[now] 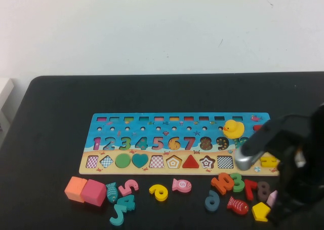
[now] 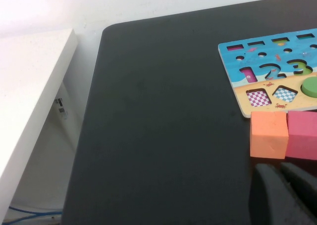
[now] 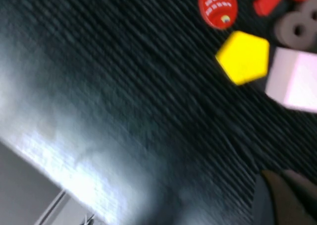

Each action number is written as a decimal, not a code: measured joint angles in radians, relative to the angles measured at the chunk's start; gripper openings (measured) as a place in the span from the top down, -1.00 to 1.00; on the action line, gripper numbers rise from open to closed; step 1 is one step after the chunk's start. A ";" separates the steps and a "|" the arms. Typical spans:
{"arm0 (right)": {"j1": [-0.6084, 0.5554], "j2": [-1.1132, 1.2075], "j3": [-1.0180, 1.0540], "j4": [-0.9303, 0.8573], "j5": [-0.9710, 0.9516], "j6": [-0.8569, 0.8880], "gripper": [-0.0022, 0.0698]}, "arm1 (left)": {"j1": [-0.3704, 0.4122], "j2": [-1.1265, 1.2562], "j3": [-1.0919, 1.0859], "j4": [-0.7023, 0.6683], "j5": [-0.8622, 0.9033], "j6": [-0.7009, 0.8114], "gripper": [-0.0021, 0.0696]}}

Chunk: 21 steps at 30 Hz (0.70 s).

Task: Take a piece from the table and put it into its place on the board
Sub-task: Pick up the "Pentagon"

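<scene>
High view: right arm is bent over the board's [image 1: 101, 165] right end, right gripper [image 3: 285, 197] fingers pressed together, empty, near the yellow pentagon piece [image 1: 260, 211] lying on the bench [image 1: 50, 139]. Left gripper [image 2: 282, 193]: fingers cannot be told.

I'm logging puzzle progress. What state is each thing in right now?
Yellow pentagon: loose on the table, untouched.
Pentagon recess: empty.
Board: flat on the table; green circle and teal heart seated.
Right gripper: shut, empty, above the table near the pentagon.
Left gripper: parked beside the orange block.
</scene>
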 joint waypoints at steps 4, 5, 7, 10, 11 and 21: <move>0.002 0.097 -0.006 -0.002 -0.058 0.064 0.89 | 0.000 0.000 0.000 0.000 0.000 -0.002 0.95; 0.002 0.120 -0.008 -0.004 -0.077 0.086 0.89 | 0.000 0.000 0.000 0.000 0.000 -0.002 0.95; 0.002 0.158 -0.010 -0.004 -0.115 0.112 0.89 | 0.000 0.000 0.000 0.000 0.000 -0.002 0.95; 0.002 0.204 -0.010 -0.006 -0.161 0.127 0.89 | 0.000 0.000 0.000 0.000 0.000 -0.002 0.95; 0.002 0.218 -0.010 -0.008 -0.173 0.133 0.89 | 0.000 0.000 0.000 0.000 0.000 -0.002 0.95; 0.002 0.330 -0.010 -0.031 -0.211 0.159 0.22 | 0.000 0.000 0.000 0.000 0.000 -0.002 0.95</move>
